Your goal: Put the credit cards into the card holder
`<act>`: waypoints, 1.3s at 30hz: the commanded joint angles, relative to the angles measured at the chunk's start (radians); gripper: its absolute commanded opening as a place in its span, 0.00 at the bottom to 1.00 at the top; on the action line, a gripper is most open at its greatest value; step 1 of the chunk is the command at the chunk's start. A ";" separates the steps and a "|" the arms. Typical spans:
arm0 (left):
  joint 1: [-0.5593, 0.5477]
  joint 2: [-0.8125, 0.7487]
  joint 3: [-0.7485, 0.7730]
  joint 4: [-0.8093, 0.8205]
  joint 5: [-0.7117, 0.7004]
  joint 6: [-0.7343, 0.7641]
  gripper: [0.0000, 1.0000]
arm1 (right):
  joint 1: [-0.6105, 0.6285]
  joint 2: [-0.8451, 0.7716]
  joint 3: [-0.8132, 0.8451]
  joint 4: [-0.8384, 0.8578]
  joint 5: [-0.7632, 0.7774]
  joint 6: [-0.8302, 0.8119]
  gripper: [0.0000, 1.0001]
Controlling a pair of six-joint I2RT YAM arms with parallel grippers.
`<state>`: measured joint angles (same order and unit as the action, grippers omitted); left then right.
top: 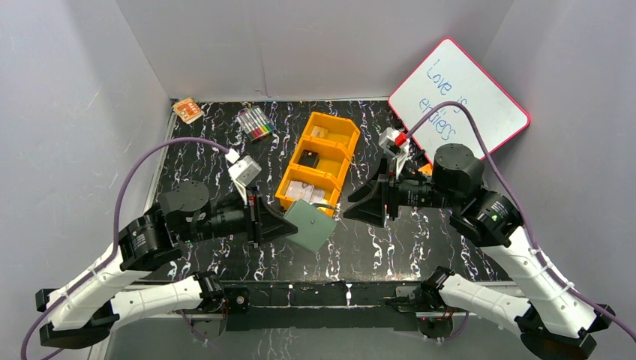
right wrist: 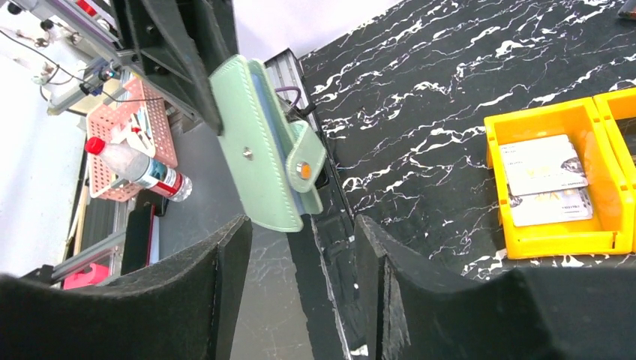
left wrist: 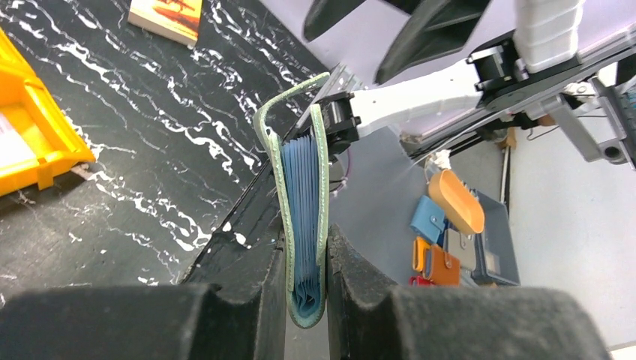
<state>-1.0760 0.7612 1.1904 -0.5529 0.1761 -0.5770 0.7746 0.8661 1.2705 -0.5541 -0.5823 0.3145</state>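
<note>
Left wrist: card holder (left wrist: 303, 187) in end effector (left wrist: 304, 259)

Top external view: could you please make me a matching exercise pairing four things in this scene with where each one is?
Things:
1. card holder
2. credit cards
3. whiteboard
4. markers

Places:
A. propped up at the far right
B. clamped in the left gripper
C. lying left of the orange tray
D. in the orange tray's nearest compartment

Pairs: 1-B, 2-D, 3-A, 4-C
</note>
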 commanded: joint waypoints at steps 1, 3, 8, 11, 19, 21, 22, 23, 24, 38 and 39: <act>-0.001 -0.019 0.044 0.072 0.035 -0.028 0.00 | 0.001 -0.007 -0.035 0.168 -0.018 0.052 0.62; -0.001 -0.017 0.051 0.075 0.038 -0.031 0.00 | 0.000 -0.004 -0.044 0.198 -0.036 0.069 0.64; -0.001 -0.013 0.059 0.086 0.043 -0.037 0.00 | 0.000 -0.015 -0.088 0.303 -0.048 0.125 0.63; -0.001 -0.011 0.058 0.094 0.045 -0.040 0.00 | 0.000 -0.012 -0.106 0.346 -0.054 0.151 0.59; -0.001 -0.011 0.060 0.095 0.039 -0.039 0.00 | 0.002 -0.005 -0.108 0.369 -0.062 0.157 0.47; -0.001 -0.010 0.060 0.094 0.039 -0.038 0.00 | 0.000 -0.003 -0.108 0.366 -0.071 0.154 0.48; -0.001 -0.010 0.062 0.095 0.037 -0.038 0.00 | 0.000 0.002 -0.107 0.365 -0.079 0.153 0.51; -0.001 -0.010 0.062 0.095 0.037 -0.038 0.00 | 0.000 0.005 -0.106 0.360 -0.085 0.149 0.53; -0.001 -0.010 0.061 0.095 0.037 -0.038 0.00 | 0.000 0.009 -0.104 0.353 -0.087 0.144 0.54; -0.001 -0.015 0.061 0.097 0.032 -0.037 0.00 | 0.000 0.029 -0.094 0.306 -0.102 0.117 0.41; -0.001 -0.015 0.060 0.096 0.031 -0.037 0.00 | 0.001 0.031 -0.094 0.304 -0.103 0.117 0.41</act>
<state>-1.0760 0.7593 1.2076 -0.5083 0.1955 -0.6132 0.7746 0.8936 1.1610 -0.2672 -0.6636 0.4431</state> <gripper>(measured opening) 0.154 0.413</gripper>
